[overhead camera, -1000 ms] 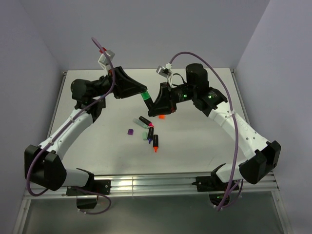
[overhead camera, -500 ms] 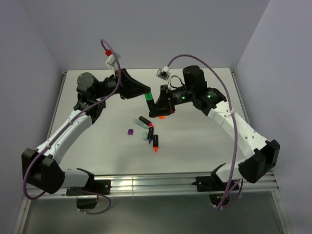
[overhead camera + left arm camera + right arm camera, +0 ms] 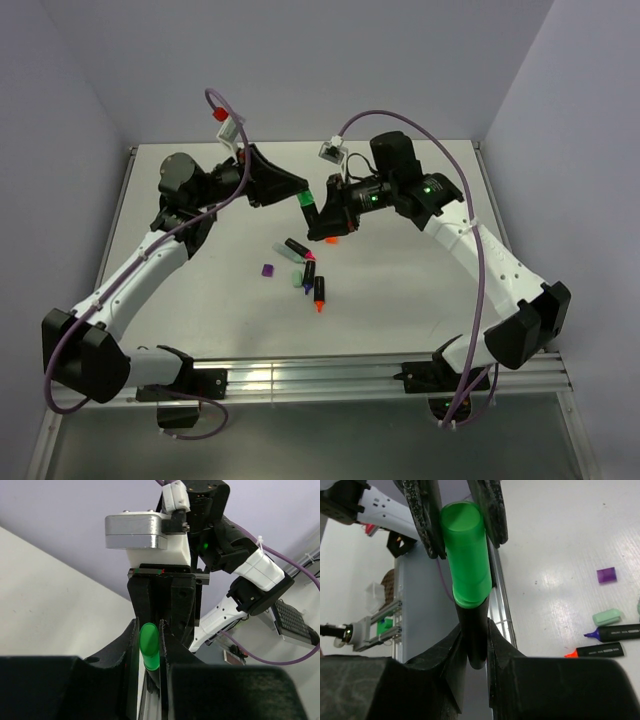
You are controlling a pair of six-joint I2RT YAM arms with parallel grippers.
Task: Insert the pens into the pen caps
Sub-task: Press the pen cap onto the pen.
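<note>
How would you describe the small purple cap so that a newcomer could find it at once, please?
On the white table, find the loose cluster of pens near the middle. Just left of it, lying alone, sits the purple cap: a tiny square block, far shorter than any pen and touching nothing.

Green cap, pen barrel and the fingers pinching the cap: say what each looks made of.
Green cap: smooth, slightly glossy moulded plastic, judging by even colour and soft highlights. Pen barrel, held in the right claw: black plastic, satin sheen. Left claw fingers: matte black with a grainy surface, perhaps printed plastic or rubbery padding; the view cannot settle which.
</note>
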